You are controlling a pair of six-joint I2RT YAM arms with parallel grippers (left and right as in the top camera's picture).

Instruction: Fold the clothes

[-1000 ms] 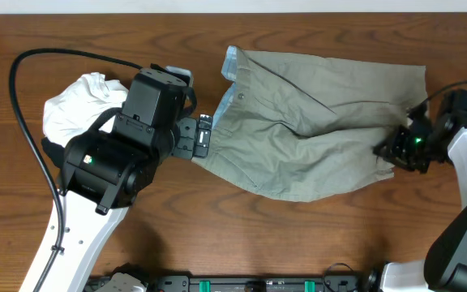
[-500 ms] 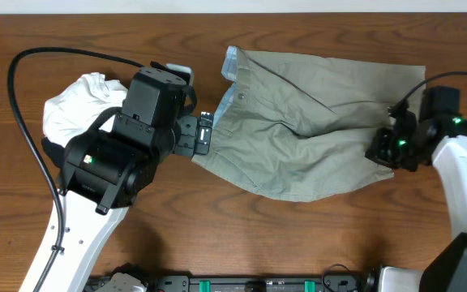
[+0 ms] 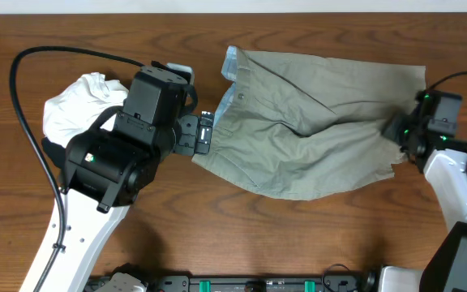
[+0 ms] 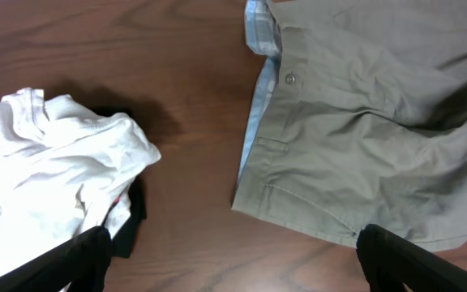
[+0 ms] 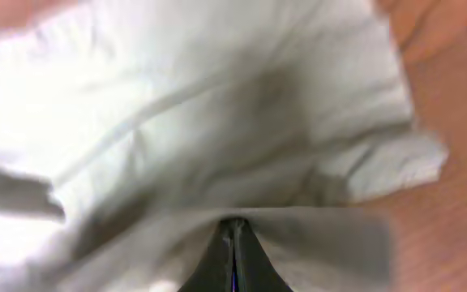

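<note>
the khaki trousers [image 3: 314, 130] lie spread on the table [image 3: 298, 243], waistband to the left and leg ends to the right. the right jaws are pinched together on a fold of cloth at the leg end. the left jaws stand wide just beside the waistband, gripping nothing. this looks like the leg end being straightened out; the next move likely calls for letting go of the leg end and taking it again to straighten it without dragging the whole garment.
</note>
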